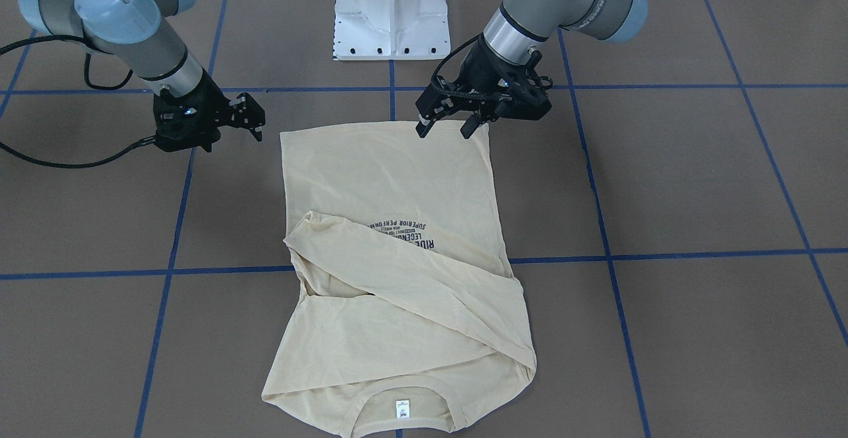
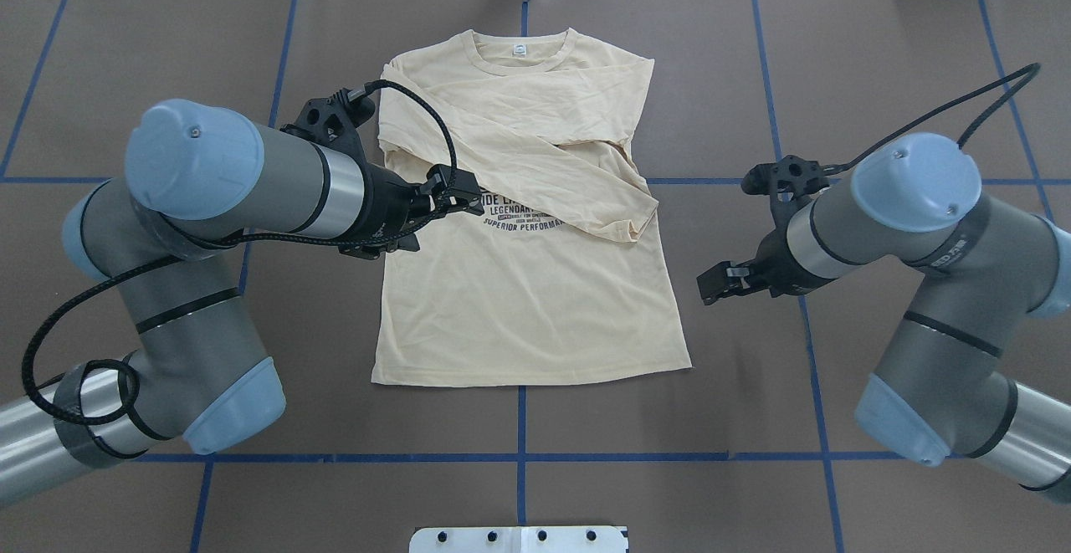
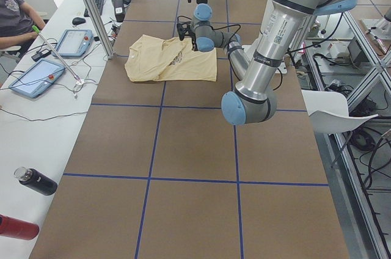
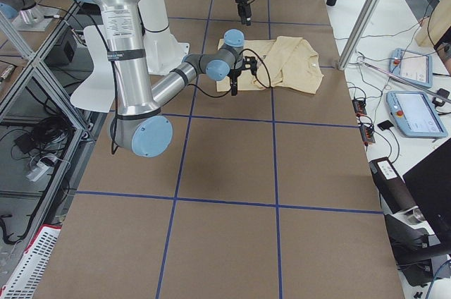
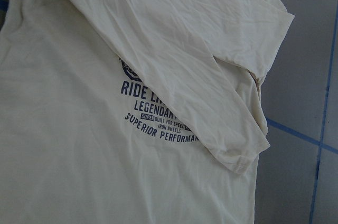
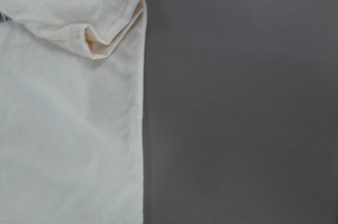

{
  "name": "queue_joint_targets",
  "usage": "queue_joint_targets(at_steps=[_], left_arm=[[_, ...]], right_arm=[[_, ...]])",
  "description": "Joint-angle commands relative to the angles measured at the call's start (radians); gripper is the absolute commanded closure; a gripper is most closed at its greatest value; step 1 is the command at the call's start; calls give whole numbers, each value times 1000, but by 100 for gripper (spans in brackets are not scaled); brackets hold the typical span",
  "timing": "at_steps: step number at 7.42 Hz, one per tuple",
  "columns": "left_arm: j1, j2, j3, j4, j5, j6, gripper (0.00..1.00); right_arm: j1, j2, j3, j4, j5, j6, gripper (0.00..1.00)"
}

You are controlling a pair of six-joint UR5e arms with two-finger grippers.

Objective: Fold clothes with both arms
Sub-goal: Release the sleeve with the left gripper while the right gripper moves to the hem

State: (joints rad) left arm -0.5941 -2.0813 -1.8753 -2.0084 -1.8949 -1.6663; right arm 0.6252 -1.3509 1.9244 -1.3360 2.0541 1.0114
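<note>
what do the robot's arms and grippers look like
The left arm and right arm are silver-grey tubes with light blue joint caps and dark bands bearing small lettering. A black cable runs along each. The left gripper and right gripper are black, skeletal two-finger frames.

Left gripper point(image 1: 444, 131) spread (tips high); right gripper point(image 1: 254, 120) hovering.
</note>
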Motion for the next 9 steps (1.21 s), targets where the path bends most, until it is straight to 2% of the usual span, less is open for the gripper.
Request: queue_joint_targets(at_steps=[1,9], left_arm=[[2,0,-22,31,11,0,0],[0,1,-22,31,14,0,0]], right_arm=[[-56,78,-79,0,-5,28,1],[-122,96,-145,-23,1,30,12]])
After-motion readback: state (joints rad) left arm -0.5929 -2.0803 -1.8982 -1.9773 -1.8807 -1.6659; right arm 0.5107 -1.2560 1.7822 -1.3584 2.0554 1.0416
